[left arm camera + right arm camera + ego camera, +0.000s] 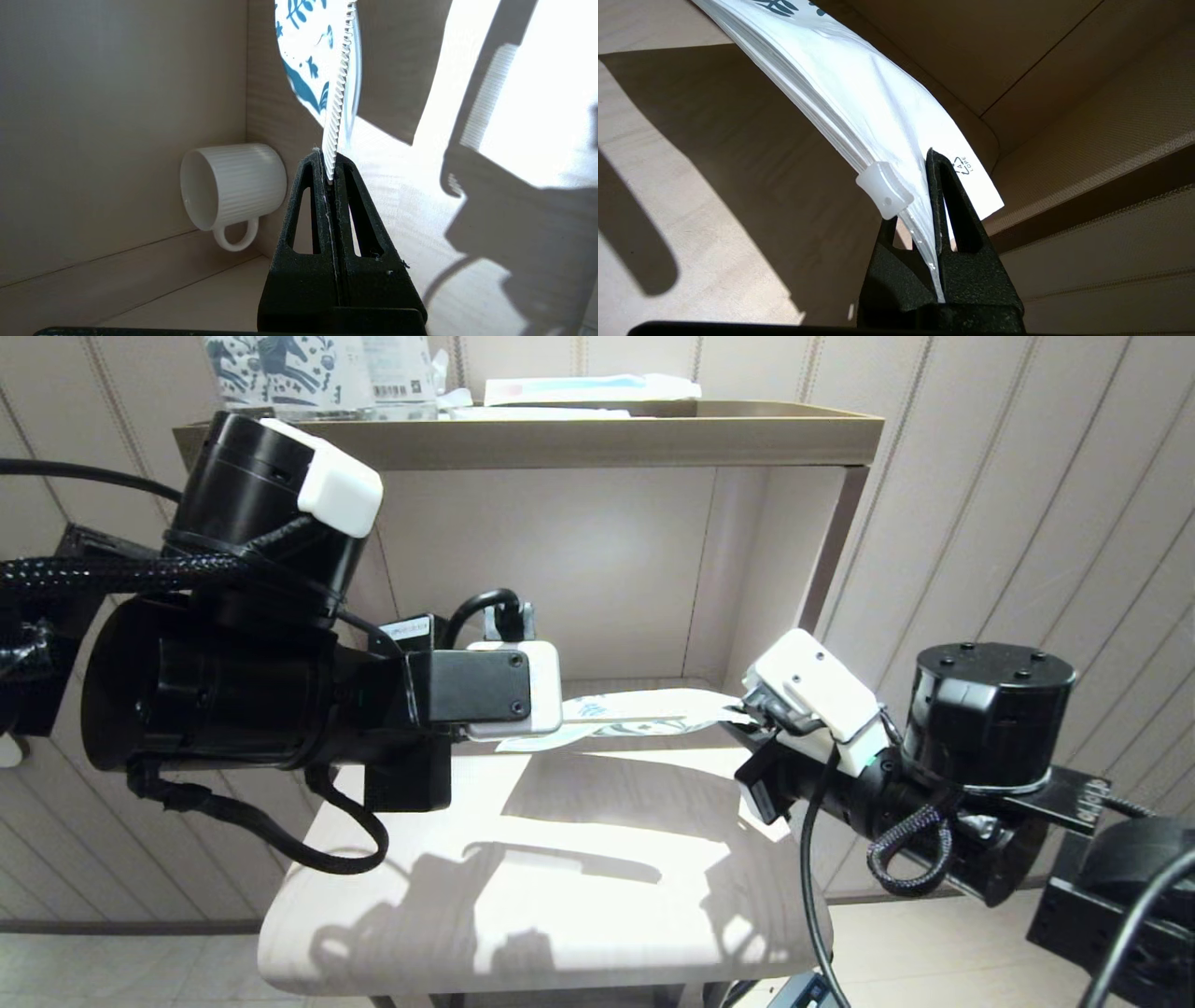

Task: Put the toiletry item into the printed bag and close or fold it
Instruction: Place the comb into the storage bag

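Above the table, both grippers hold things inside the shelf's lower bay. My left gripper (564, 712) (328, 161) is shut on the handle end of the white comb (339, 88) (597, 709). The comb's toothed length runs alongside the printed bag (303, 51); I cannot tell whether its far end is inside. The printed bag (653, 717) (859, 93) hangs from my right gripper only, sagging on the left. My right gripper (744, 714) (920, 196) is shut on the bag's zip edge, just behind the clear slider (883, 189).
A ribbed white mug (233, 186) stands in the bay's back corner, left of the left gripper. On the top shelf (653, 434) stand horse-printed packs (280, 369) and a blue-and-white flat packet (588, 387). The pale table (560, 905) lies below, and the shelf's right upright (831, 551) is close to the right arm.
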Robot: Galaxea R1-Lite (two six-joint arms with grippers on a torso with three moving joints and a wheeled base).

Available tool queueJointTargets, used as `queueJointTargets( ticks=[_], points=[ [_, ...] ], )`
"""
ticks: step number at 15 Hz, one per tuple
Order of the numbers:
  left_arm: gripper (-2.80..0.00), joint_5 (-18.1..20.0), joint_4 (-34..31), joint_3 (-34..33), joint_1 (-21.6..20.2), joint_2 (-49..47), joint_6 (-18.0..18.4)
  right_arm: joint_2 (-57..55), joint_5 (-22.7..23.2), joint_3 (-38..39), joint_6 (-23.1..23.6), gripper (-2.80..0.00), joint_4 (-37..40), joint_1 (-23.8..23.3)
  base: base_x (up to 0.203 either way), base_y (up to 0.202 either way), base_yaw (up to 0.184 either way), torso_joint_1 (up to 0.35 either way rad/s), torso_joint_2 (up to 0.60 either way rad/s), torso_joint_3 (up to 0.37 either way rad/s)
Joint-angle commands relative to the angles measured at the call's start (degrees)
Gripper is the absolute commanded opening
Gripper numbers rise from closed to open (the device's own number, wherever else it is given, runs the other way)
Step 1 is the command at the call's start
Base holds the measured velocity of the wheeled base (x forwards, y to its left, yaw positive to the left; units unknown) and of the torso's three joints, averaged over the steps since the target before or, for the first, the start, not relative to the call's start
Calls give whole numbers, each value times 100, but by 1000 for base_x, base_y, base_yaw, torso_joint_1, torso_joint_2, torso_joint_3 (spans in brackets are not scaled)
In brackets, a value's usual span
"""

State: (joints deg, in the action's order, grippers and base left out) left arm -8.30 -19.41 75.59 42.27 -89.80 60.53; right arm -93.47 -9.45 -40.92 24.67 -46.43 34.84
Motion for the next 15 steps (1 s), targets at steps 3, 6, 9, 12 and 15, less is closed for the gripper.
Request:
queueJointTargets(
  ticks=[3, 6, 9, 12, 15],
  points=[
    [-280, -272, -137, -265, -104, 382, 38, -114, 27, -21, 12, -280, -31, -131, 0, 0, 0, 0, 0, 0],
    [-280, -480, -403, -490, -369, 555, 49, -198, 39, -30, 12, -280, -179, -216, 0, 0, 0, 0, 0, 0],
    [-280, -653, -401, -765, -394, 531, 72, -213, 39, -30, 20, -280, -178, -232, 0, 0, 0, 0, 0, 0],
    [-280, -852, -346, -690, -387, 205, 76, -198, 39, -21, 20, -280, -226, -219, 0, 0, 0, 0, 0, 0],
    [-280, -892, -250, -575, -394, -107, 73, -166, 48, 5, 20, -280, -235, -188, 0, 0, 0, 0, 0, 0]
  ],
)
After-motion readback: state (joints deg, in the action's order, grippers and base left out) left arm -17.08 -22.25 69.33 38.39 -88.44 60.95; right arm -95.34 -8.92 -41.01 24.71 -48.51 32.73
